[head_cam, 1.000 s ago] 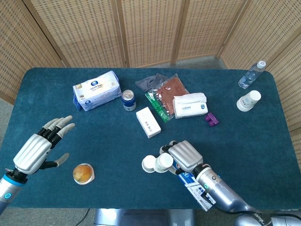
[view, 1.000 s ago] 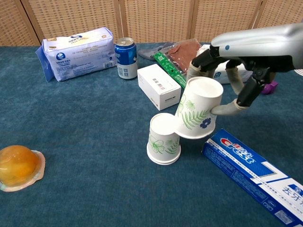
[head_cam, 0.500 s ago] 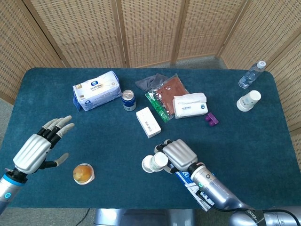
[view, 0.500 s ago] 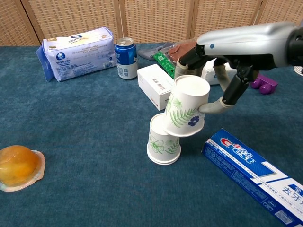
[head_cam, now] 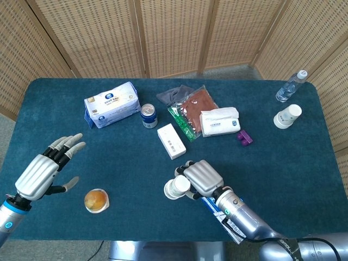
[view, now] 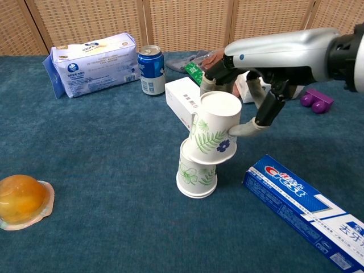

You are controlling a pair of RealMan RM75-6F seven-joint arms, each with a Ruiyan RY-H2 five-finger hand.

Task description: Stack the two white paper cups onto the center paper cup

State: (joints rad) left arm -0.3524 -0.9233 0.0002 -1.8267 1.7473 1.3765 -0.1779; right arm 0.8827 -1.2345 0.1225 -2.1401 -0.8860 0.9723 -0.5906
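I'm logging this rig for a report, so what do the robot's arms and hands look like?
Both arms are smooth silver metal tubes. The left hand and right hand have ribbed silver backs, black knuckle sections and pale grey fingers. The left wrist carries a small blue ring marking.

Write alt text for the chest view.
The right hand holds a tilted leaf-print paper cup over the upside-down center paper cup on a blue table, beside a toothpaste box.

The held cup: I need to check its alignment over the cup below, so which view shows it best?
Chest view: the held cup shows side-on, tilted above the center cup. Head view shows only its top, partly covered by the right hand.
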